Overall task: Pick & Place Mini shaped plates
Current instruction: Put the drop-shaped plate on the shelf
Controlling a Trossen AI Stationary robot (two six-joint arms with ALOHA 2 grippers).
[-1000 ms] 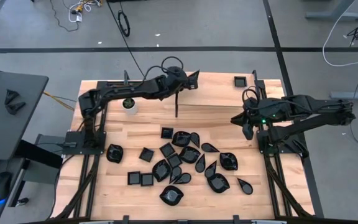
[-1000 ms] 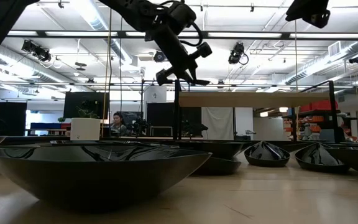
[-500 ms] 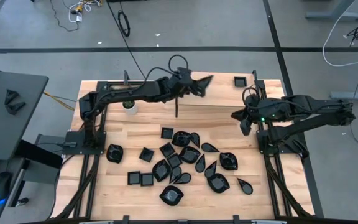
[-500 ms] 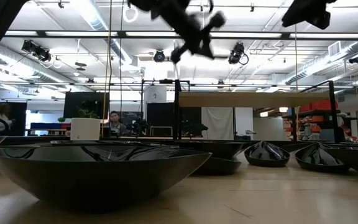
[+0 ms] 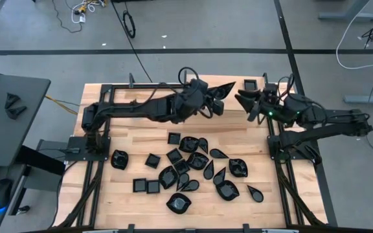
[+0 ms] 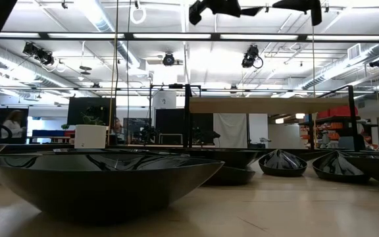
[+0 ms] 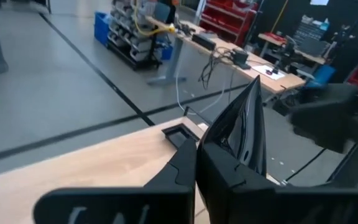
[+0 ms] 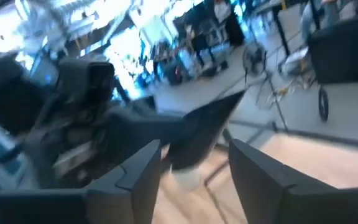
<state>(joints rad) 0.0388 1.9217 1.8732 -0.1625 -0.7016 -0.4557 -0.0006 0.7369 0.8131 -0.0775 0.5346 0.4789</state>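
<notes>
No writing or label can be read on anything, and the many mini shaped plates (image 5: 193, 165) left on the near half of the wooden table (image 5: 118, 194) are seen lying empty in a loose cluster, with one square plate (image 5: 249, 84) set apart near the far edge. One teardrop plate (image 5: 223, 88) is pinched by its edge between the pressed-together fingers of the left gripper (image 5: 214, 97), held raised above the far part of the table. The spread right gripper (image 5: 246, 102) is seen facing that plate's pointed tip, which lies before its open fingers (image 8: 143, 171) without being touched.
</notes>
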